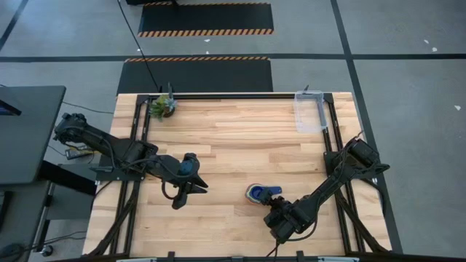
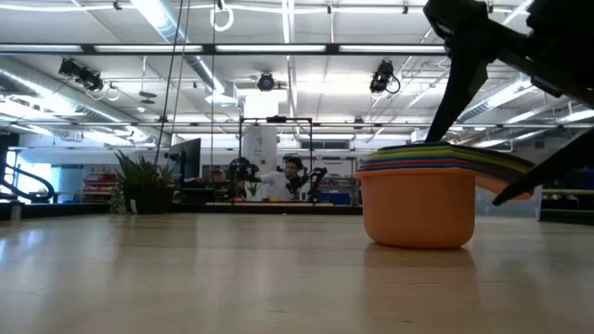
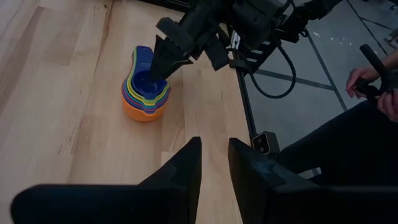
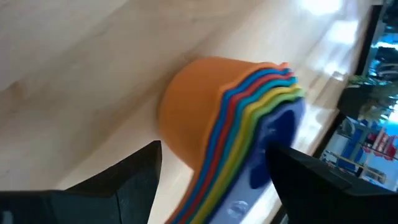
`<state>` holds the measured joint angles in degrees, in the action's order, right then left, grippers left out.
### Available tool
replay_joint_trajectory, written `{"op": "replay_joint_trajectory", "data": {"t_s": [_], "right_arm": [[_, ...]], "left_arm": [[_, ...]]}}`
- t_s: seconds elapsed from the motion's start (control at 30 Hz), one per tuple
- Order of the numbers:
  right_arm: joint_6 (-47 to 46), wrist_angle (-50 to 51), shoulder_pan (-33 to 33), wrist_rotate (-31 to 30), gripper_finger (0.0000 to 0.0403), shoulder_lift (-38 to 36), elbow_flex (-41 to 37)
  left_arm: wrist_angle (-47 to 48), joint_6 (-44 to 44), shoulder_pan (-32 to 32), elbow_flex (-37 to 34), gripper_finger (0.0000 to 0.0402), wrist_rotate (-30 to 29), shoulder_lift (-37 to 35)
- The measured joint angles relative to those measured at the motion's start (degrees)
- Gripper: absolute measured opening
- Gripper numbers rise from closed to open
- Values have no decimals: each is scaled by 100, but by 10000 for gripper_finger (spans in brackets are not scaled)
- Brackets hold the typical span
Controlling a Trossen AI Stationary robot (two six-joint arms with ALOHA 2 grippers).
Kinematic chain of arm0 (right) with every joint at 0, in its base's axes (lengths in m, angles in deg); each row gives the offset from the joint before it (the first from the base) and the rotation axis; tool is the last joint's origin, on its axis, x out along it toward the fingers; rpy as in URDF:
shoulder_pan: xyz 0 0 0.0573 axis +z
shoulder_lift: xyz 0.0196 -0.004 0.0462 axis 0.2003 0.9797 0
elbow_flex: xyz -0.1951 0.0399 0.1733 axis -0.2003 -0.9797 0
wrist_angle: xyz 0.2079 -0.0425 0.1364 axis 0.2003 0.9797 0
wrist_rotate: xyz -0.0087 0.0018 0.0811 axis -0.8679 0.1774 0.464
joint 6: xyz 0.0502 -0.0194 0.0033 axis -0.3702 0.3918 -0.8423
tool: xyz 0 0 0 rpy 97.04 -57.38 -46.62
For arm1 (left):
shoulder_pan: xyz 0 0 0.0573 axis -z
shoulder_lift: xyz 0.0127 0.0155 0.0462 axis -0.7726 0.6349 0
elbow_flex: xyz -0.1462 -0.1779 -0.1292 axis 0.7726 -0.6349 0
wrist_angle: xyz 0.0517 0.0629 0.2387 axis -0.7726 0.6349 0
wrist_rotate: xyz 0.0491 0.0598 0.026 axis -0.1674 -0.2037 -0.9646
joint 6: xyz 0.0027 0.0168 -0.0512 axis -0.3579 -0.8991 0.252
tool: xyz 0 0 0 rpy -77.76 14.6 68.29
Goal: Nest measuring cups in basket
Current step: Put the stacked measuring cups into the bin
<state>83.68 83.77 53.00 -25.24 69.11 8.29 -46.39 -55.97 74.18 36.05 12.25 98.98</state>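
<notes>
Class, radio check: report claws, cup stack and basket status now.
Right claw open astride nested cups on table. Left claw idle mid-table, slightly parted, empty. Basket at far right corner, empty. Path clear.

Overhead, table-level, two wrist views

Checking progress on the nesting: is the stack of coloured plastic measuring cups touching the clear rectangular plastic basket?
Apart. The high view shows the stack of measuring cups mid-table, bare wood separating it from the basket.

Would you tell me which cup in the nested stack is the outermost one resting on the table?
The orange cup: it is the largest, holds all the others, and its base alone sits on the wood. The dark blue cup is innermost.
</notes>
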Motion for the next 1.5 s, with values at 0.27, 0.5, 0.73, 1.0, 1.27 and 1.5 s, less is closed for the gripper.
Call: {"op": "replay_joint_trajectory", "data": {"t_s": [0.27, 0.5, 0.73, 1.0, 1.27, 1.5], "right_arm": [[94, -14, -123, 474, 293, -8, -48], [98, 44, -225, 694, 292, -17, -48], [59, 52, -284, 780, 286, -21, -46], [83, 70, -306, 744, 286, -21, -46], [560, 132, -329, 656, 271, -16, -46], [528, 26, -351, 535, 197, -12, -45]], "left_arm": [[-2, -2, 0, 0, 87, 0, 0], [-2, -2, 0, 2, 87, 0, 0], [-2, -2, 1, 2, 87, -1, 0], [-3, -1, 0, 1, 87, 0, 0], [-4, -2, 1, 1, 87, 0, 0], [-4, -1, 0, 2, 87, 0, 0]]}}
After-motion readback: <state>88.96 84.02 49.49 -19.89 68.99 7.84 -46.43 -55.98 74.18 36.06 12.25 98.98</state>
